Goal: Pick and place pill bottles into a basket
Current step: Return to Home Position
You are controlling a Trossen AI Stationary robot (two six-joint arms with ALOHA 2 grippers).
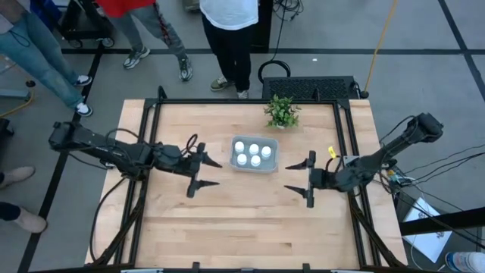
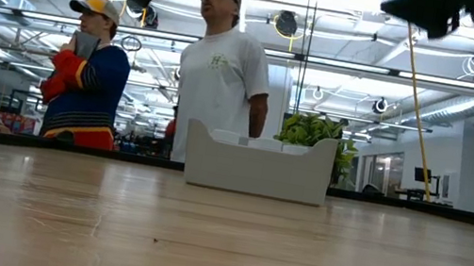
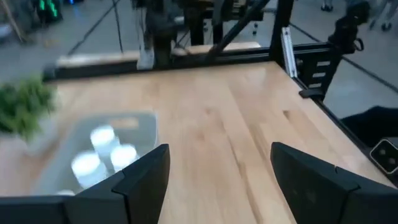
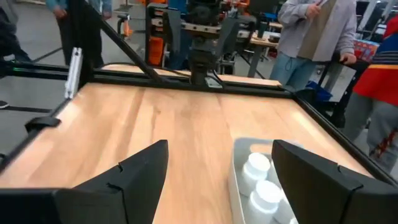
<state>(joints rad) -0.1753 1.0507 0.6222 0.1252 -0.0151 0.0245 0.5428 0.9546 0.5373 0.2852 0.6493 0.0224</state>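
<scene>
**All five bottles binned, both arms empty**

The wooden worktop [image 1: 242,220] fills the middle of the high view and carries only a few things. The two dark arms reach in from the left and right edges. The left pincer [image 1: 216,173] sits left of centre and the right pincer [image 1: 288,178] right of centre. Both are released, fingers spread wide, with nothing between them, and they point inward toward each other.

The basket [image 1: 273,155] stands between them, slightly above the frame's centre, apart from both pincers. A small green potted plant [image 1: 281,111] stands just above it, near the worktop's upper edge. People stand beyond that edge, along the top of the frame.

The pill bottles [image 1: 255,161] are inside the basket. Five white caps show in a tight cluster, all seemingly upright. None lies on the bare wood, so the placing looks done.

Each bottle is probably light, stiff and smooth-walled, so it could slip or roll if tipped. The best hold is likely across the body just under the cap. Packed this closely, the bottles leave little room for fingers between neighbours. The thin basket would likely slide if nudged.
</scene>
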